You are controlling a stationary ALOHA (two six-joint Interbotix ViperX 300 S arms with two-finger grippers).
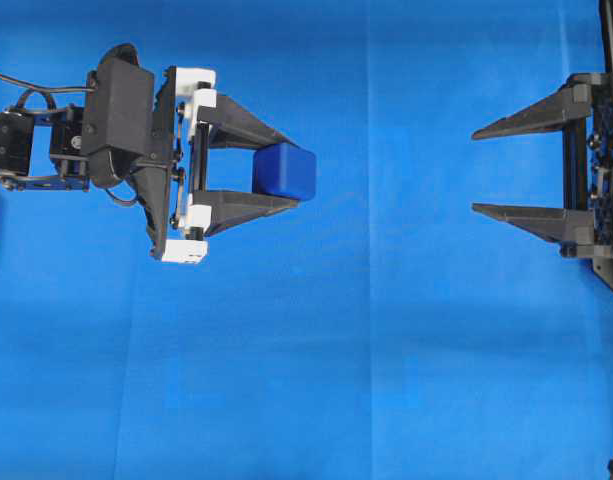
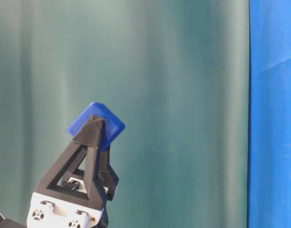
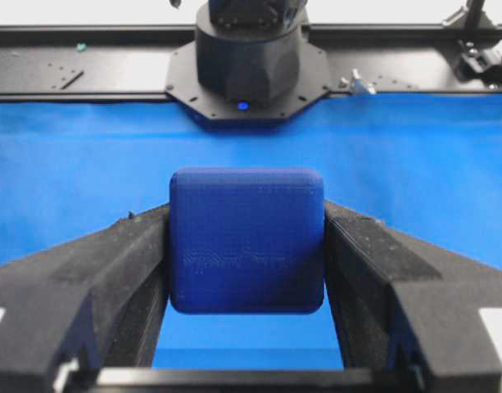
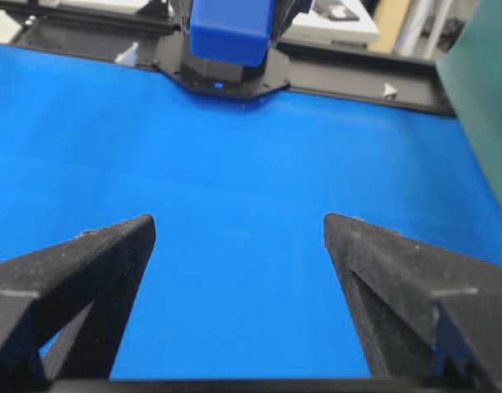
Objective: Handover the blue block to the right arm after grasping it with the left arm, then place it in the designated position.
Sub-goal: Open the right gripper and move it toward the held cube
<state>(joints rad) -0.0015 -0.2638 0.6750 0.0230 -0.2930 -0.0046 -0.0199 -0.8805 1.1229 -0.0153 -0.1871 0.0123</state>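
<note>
Clamping blue block (image 1: 285, 171), left fingers (image 1: 248, 130); right fingers (image 1: 526, 118) apart, well clear across cloth (image 1: 386, 330).

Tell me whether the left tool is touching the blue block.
Touching. In the left wrist view, both fingers of the left tool press flush against the blue block's sides.

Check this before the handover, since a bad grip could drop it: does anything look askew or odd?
Nothing stands out. The blue block sits squarely between the left gripper fingers, near their tips, lifted off the blue cloth. The right gripper waits open and empty, apart from it.
</note>
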